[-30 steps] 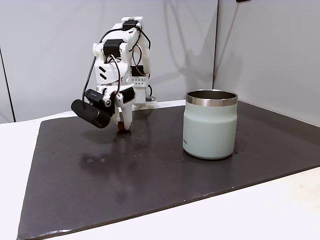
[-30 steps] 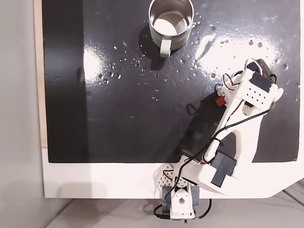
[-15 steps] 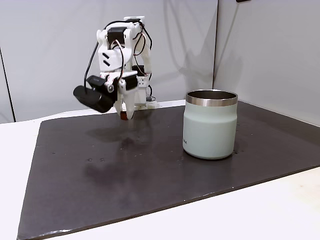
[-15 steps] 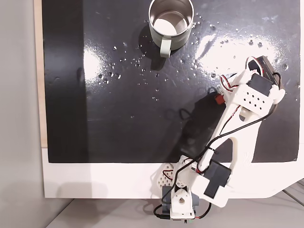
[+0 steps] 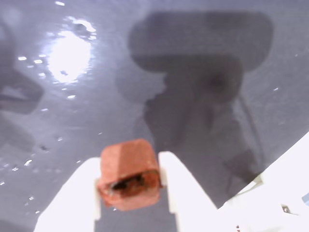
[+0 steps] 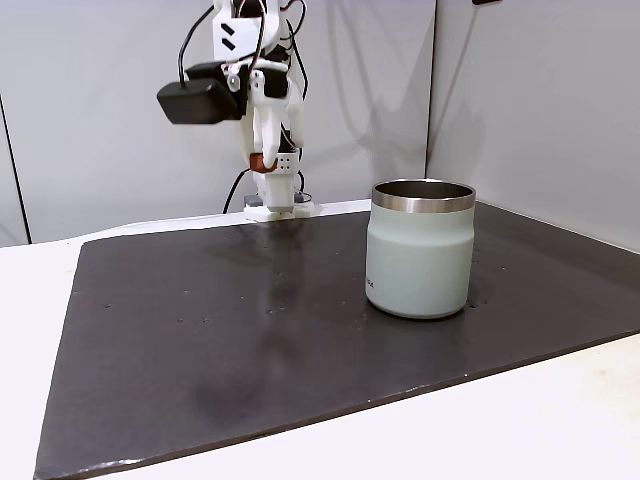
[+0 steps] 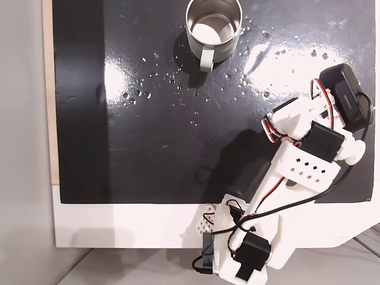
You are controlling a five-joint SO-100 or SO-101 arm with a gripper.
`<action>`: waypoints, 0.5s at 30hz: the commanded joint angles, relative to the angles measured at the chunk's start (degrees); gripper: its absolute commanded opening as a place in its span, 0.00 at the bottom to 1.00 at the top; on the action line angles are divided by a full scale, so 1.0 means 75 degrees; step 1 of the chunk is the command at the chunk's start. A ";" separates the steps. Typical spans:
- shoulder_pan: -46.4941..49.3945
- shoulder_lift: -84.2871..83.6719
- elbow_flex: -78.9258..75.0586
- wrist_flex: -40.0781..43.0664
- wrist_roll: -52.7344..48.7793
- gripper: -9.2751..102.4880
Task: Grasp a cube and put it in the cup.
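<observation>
Gripper (image 5: 129, 193) pinches the tiny brick-red cube (image 5: 128, 173), raised high; carry step: you swing over the squat mint-green steel-rimmed cup (image 6: 419, 250).

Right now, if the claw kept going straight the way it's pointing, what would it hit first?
Probably the bare black mat. In the wrist view the claw, shut on the red cube, points down at the mat with nothing between; in the overhead view the cup stands off to the side.

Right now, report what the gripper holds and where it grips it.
The gripper holds the reddish-brown cube, pinched on two opposite side faces between its white fingers, raised high above the dark mat.
</observation>
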 commanded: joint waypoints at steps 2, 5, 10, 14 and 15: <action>-0.0047 0.0387 -0.1266 0.0340 0.0141 0.13; -0.0047 0.0375 -0.1711 0.0457 0.0188 0.13; -0.0129 0.0328 -0.2051 0.0492 0.0293 0.13; -0.0352 -0.0164 -0.2461 0.0375 0.0668 0.13; -0.0422 -0.0387 -0.2695 0.0375 0.0797 0.13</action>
